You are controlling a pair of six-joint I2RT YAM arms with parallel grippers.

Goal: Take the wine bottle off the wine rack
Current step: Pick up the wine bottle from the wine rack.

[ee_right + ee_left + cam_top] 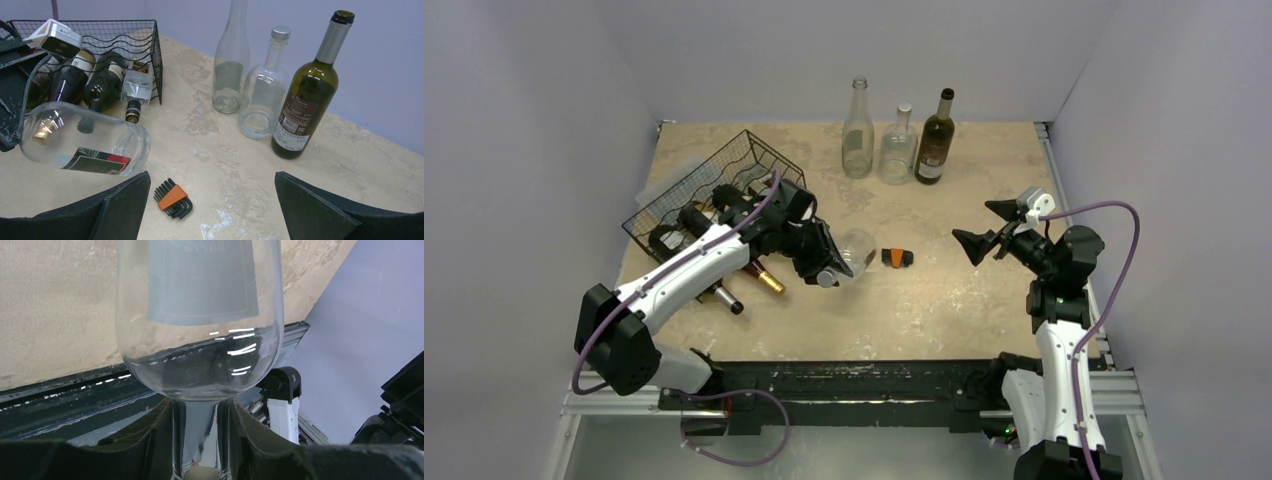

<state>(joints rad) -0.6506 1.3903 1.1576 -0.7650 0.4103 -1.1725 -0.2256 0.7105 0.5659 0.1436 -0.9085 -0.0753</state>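
The left gripper (832, 272) is clamped on the neck of the clear wine bottle (860, 247), held almost level just right of the wine rack (709, 180), base pointing right toward the right gripper (982, 228), which is wide open, empty and well apart.

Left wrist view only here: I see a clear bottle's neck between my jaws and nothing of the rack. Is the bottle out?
Observer: Yes, the clear bottle lies sideways in the grip, wholly outside the wine rack.
Operator: Anything near its base?
Observer: A hex-key set lies on the table close by it.
Operator: And the right arm?
Observer: The right gripper hovers apart from the bottle, jaws wide open, empty.
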